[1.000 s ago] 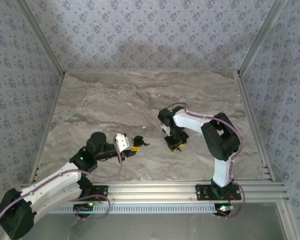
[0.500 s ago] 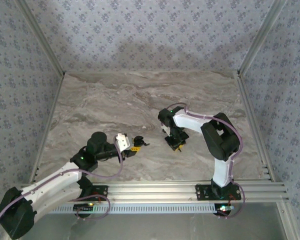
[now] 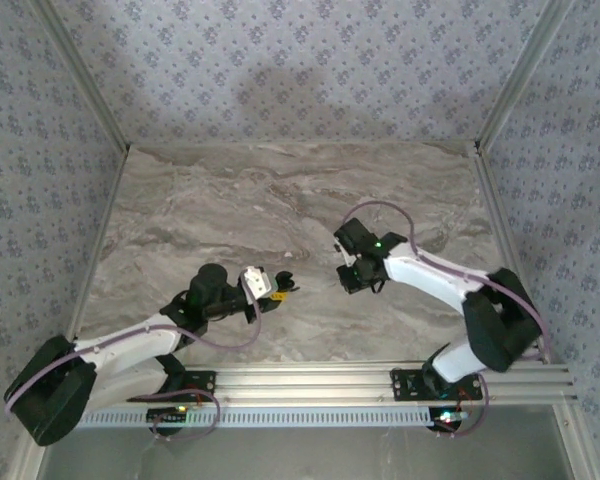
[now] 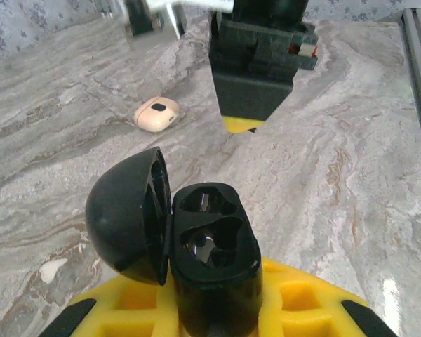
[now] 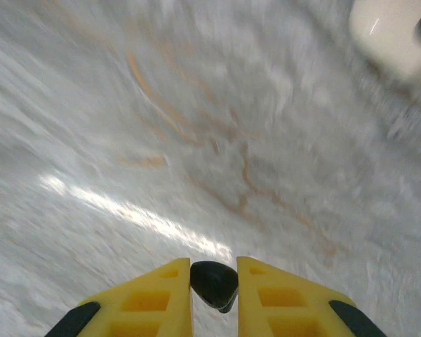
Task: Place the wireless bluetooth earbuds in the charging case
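You have a grey, marble-veined desk (image 3: 280, 200) before you, closed in on three sides by blue-grey walls (image 3: 280, 70) papered with a small repeating floral print. Ribbed aluminium rails (image 3: 320, 378) run along its near edge, and slanted metal posts (image 3: 90, 88) mark the back corners. A small peach-coloured rounded pod (image 4: 156, 114) lies on the desk. Your right wrist view catches a pale, blurred rounded shape (image 5: 389, 35) in its top right corner.

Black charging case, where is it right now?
The small black charging case, lid open, is clamped in the left end effector, left of centre on the grey marble table in the top view, facing the right end effector pinching a tiny black earbud.
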{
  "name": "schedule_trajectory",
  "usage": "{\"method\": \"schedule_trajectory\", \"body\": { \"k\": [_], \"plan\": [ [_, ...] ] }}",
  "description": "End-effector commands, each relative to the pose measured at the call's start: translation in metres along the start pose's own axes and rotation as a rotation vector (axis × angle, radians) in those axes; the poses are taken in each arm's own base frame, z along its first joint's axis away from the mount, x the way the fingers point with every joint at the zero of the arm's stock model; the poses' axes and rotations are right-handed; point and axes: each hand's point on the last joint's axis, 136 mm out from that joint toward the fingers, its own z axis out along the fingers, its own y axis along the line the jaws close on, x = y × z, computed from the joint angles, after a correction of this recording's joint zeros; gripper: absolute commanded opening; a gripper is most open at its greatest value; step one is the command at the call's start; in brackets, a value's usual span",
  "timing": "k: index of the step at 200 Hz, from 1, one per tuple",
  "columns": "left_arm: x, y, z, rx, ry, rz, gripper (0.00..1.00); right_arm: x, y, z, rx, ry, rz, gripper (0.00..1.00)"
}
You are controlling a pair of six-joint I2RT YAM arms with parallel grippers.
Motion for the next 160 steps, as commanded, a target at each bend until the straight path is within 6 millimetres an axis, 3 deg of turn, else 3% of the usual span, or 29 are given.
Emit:
{"method": "schedule_trajectory", "body": {
  "k": [1, 38, 102, 160],
  "plan": [
    [-0.023, 0.007, 0.004, -0.039, -0.094, 0.053, 0.13, -0.041, 0.019, -0.021, -0.121, -0.261, 0.102, 0.21],
    [-0.029, 0.009, 0.014, -0.032, -0.105, 0.060, 0.13, -0.061, 0.035, -0.056, -0.255, -0.482, 0.136, 0.20],
    [-0.039, 0.010, 0.021, -0.019, -0.138, 0.030, 0.13, -0.068, 0.064, -0.112, -0.425, -0.756, 0.100, 0.21],
    [-0.048, 0.010, 0.023, -0.011, -0.158, 0.016, 0.13, -0.074, 0.098, -0.127, -0.530, -0.824, 0.037, 0.21]
  ]
}}
